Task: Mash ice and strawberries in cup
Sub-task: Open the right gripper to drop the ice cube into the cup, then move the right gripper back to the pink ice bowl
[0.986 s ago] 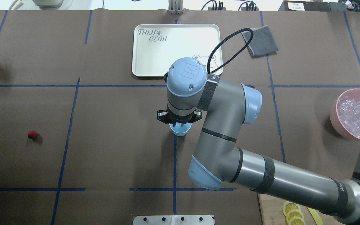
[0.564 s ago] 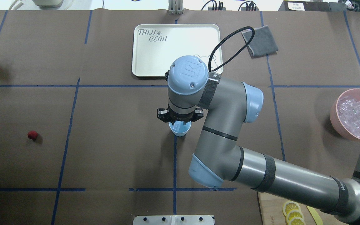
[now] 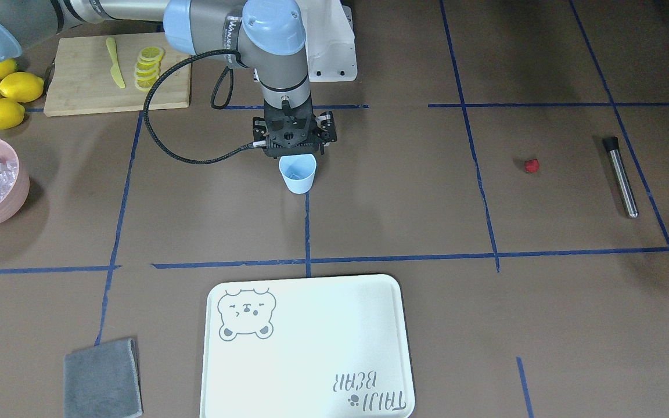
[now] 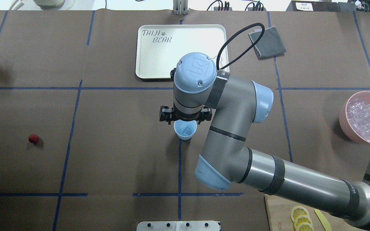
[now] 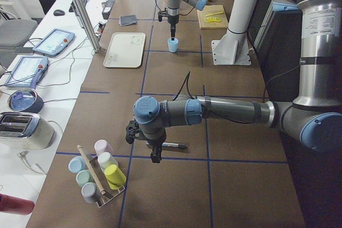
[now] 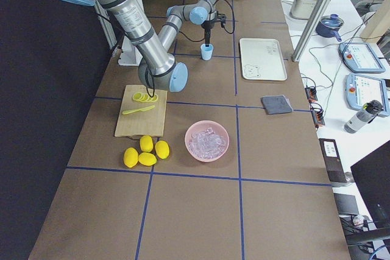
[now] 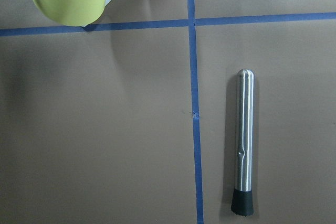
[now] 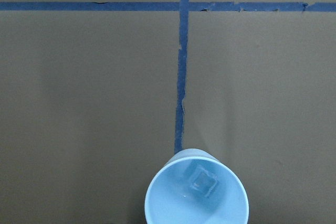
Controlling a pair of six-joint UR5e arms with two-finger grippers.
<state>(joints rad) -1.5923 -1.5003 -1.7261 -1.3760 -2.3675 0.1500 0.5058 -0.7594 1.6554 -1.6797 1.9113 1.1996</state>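
The pale blue cup stands upright at the table's middle, also in the front view. One clear ice cube lies at its bottom. My right gripper hangs just above the cup's far rim, open and empty. The red strawberry lies alone on the table far to the left, but on the right in the front view. My left gripper hovers over a steel muddler; I cannot tell if it is open.
A pink bowl full of ice sits at the right edge. A white tray and a grey cloth lie behind the cup. Lemons and a cutting board are near the robot's right. A cup rack stands by the muddler.
My right gripper has lifted and drawn back from the cup's mouth, so the cup's inside and the ice cube in it now show.
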